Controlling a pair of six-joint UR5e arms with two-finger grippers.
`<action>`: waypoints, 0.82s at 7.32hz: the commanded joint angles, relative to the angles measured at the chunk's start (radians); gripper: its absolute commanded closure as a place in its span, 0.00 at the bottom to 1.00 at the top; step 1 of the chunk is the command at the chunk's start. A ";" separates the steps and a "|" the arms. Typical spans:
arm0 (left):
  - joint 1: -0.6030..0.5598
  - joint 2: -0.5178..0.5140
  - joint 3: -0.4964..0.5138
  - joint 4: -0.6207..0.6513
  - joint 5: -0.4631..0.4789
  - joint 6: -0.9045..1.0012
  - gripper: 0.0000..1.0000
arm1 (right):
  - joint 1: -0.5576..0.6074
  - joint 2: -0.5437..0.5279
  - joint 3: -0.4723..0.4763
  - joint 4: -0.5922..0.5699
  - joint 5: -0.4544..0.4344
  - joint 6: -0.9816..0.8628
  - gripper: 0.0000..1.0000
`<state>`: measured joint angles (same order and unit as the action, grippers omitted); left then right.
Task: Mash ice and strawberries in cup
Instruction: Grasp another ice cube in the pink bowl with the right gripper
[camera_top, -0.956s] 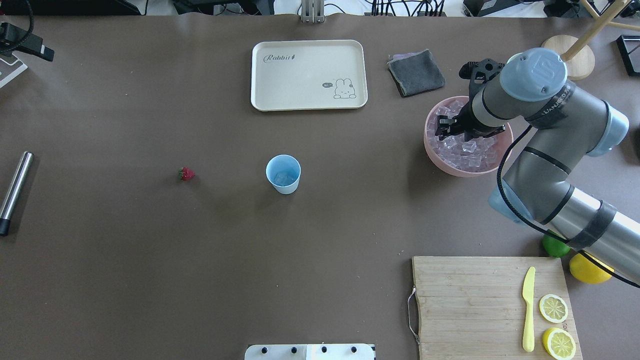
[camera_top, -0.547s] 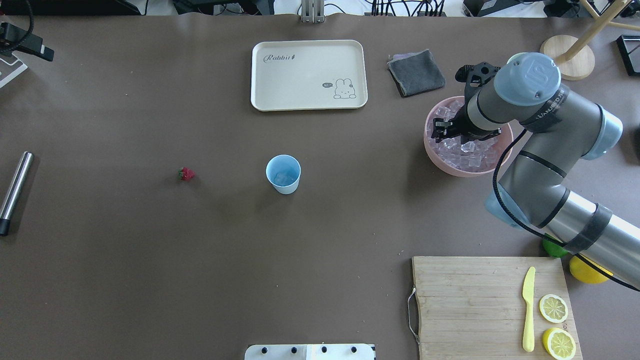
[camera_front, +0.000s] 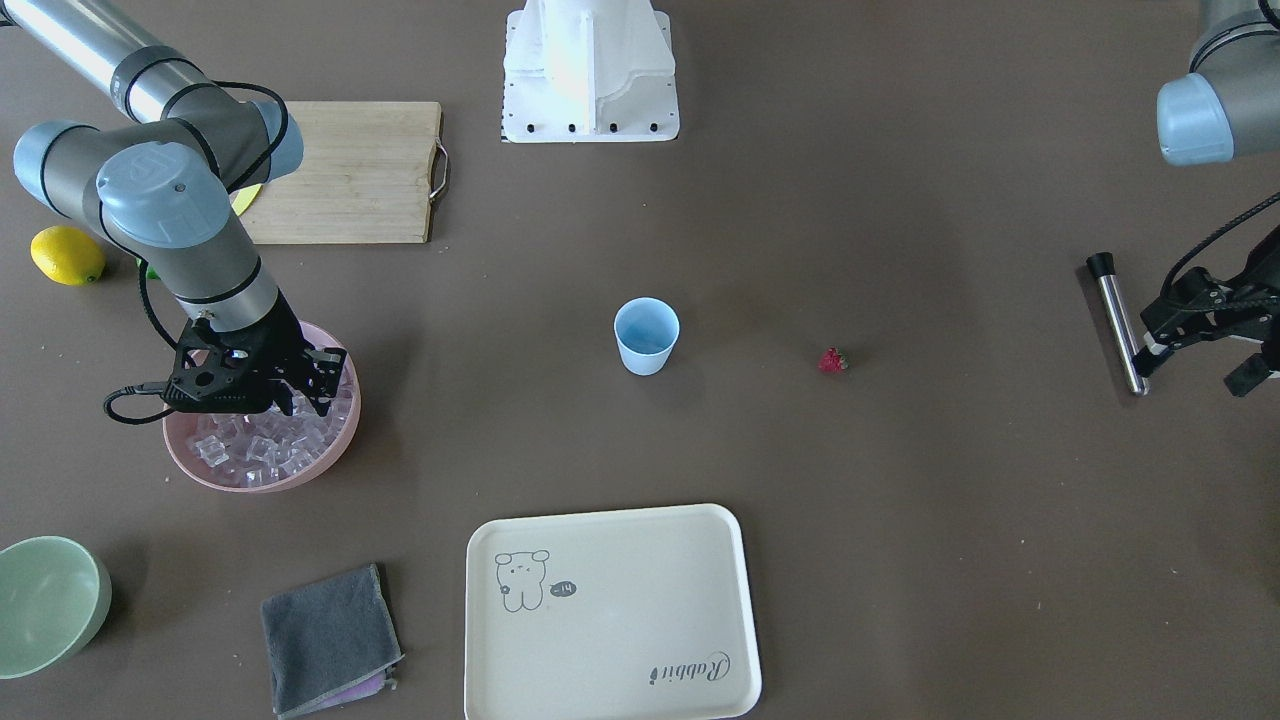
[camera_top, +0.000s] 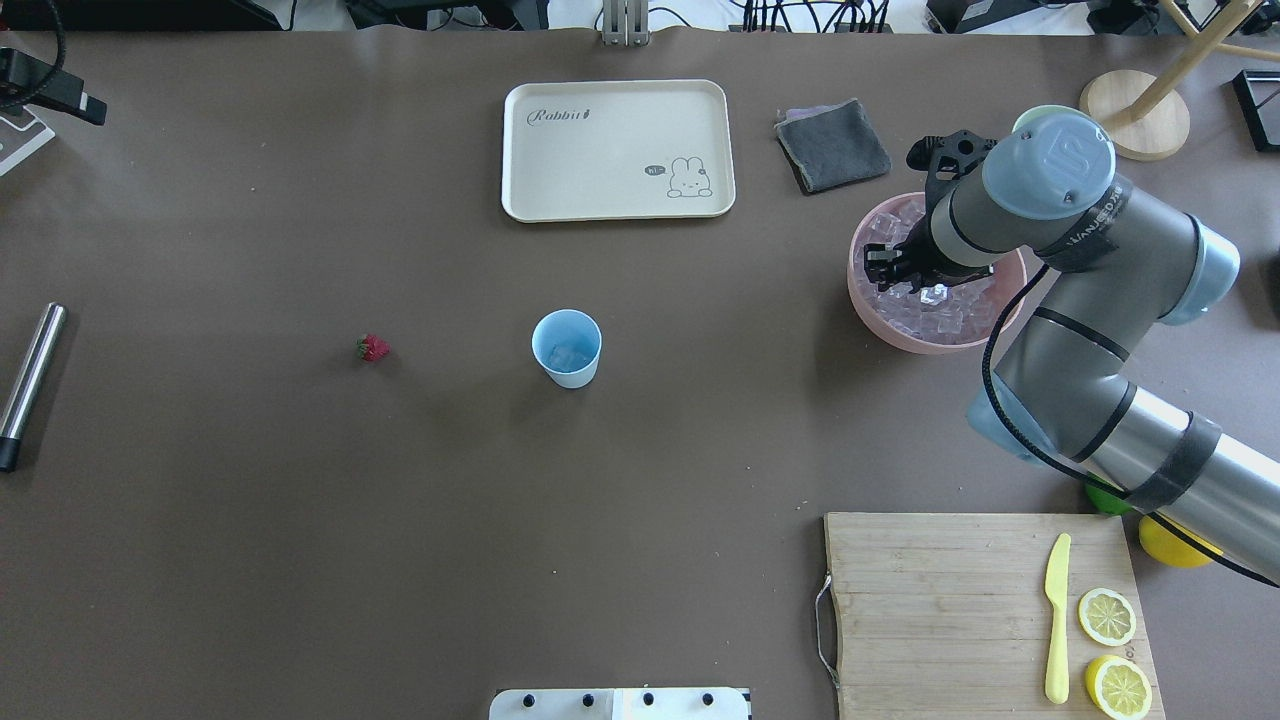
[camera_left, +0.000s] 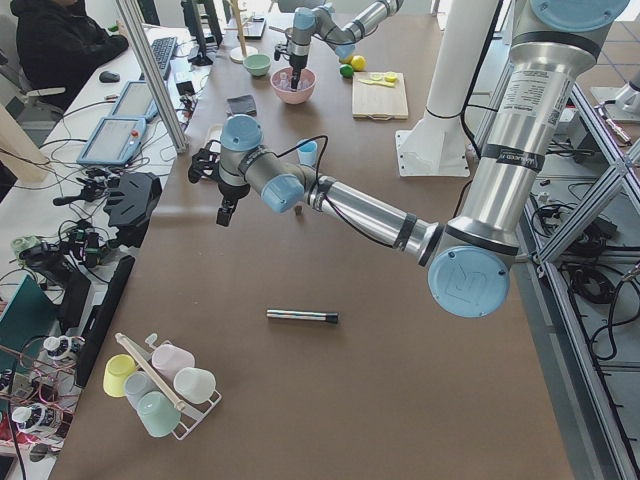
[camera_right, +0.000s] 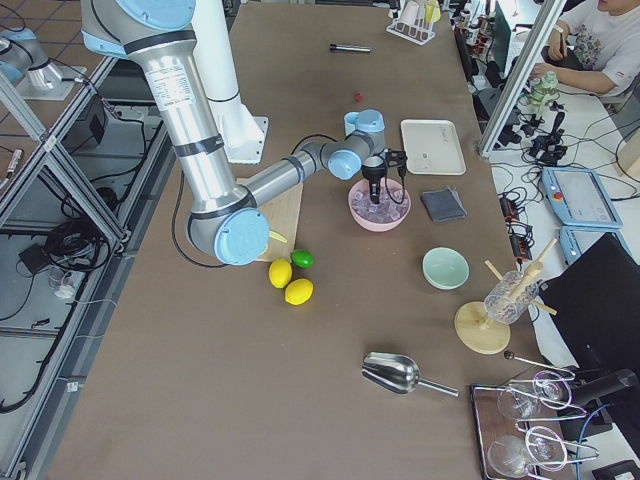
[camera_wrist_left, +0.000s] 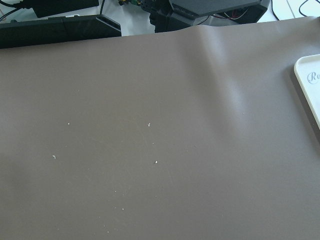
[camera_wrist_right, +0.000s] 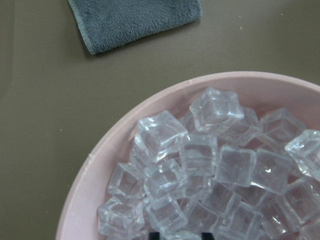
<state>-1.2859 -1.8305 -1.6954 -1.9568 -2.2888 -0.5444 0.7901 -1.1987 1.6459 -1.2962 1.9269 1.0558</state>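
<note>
The light-blue cup (camera_top: 567, 345) stands upright mid-table with a clear ice cube (camera_top: 570, 357) in its bottom. To its left lies the small red strawberry (camera_top: 372, 347), alone on the mat. A heap of ice (camera_wrist_right: 200, 165) fills the pink bowl (camera_top: 870, 310) at the right. My right gripper (camera_top: 885, 270) reaches down into that heap. In the right wrist view its dark fingertips stand one cube's width apart, still closing among the cubes. My left gripper (camera_front: 1190, 375) hangs open and empty at the far left edge.
A metal rod (camera_top: 30, 385) lies near the left edge. A cream tray (camera_top: 618, 150) and a grey cloth (camera_top: 832, 145) sit at the back. A wooden board (camera_top: 930, 600) with a yellow knife and lemon halves is front right. A green bowl (camera_front: 45, 600) stands beyond the pink bowl.
My right arm has shifted slightly to the left over the pink bowl, with the gripper staying among the ice. The cup, the strawberry and the left arm have not moved.
</note>
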 joint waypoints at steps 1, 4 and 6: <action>0.000 0.002 0.002 -0.007 0.000 0.000 0.02 | 0.000 -0.002 0.008 0.000 0.000 0.003 0.90; 0.000 0.002 0.002 -0.007 0.000 -0.002 0.02 | 0.070 0.025 0.099 -0.087 0.103 0.003 1.00; 0.000 0.010 -0.012 -0.007 -0.001 -0.011 0.02 | 0.031 0.260 0.114 -0.373 0.095 0.123 1.00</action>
<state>-1.2854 -1.8265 -1.6984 -1.9635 -2.2897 -0.5487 0.8414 -1.0787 1.7500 -1.5116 2.0173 1.0950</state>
